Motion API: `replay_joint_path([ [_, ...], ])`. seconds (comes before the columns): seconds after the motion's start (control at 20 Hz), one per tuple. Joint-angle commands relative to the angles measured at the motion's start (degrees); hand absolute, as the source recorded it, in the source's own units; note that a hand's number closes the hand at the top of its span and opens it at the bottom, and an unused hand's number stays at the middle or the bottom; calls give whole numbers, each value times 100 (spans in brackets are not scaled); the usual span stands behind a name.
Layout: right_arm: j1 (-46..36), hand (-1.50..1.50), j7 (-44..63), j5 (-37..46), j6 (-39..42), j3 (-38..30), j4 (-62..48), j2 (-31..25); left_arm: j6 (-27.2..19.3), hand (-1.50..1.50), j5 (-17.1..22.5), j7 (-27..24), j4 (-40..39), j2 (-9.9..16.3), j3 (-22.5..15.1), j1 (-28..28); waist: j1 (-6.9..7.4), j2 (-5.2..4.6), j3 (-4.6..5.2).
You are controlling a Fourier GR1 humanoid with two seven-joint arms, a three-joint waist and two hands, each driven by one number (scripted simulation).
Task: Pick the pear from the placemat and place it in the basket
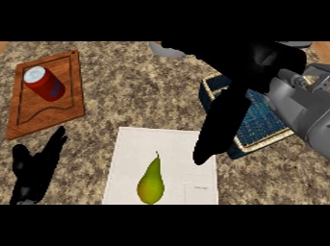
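A green-yellow pear [151, 182] lies on the white placemat [135, 144] at the lower middle, stem pointing away from me. My right hand [228, 110] hangs above the placemat's right edge, fingers straight and pointing down toward the mat, a little right of and above the pear, holding nothing. The basket [263, 129], dark blue with a tan rim, sits right of the placemat and is largely hidden behind my right hand and forearm. My left hand [36, 166] rests open at the lower left, fingers up.
A wooden cutting board [25, 113] at the left carries a red can [44, 83] standing upright. A grey object [166, 50] peeks out at the top middle. The counter is speckled stone.
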State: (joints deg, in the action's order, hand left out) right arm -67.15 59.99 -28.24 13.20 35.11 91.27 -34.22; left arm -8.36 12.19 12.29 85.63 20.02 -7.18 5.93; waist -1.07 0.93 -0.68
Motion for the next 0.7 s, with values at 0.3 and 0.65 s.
replay_joint_path([
  [0.3,197,-150,718,-694,280,21,614,-495,274,0,54,140,-272,-15,-74,483,65,-58,72],
  [0.65,794,-150,163,140,-455,459,613,43,190,0,-149,-21,-365,-188,-151,536,137,-85,71],
])
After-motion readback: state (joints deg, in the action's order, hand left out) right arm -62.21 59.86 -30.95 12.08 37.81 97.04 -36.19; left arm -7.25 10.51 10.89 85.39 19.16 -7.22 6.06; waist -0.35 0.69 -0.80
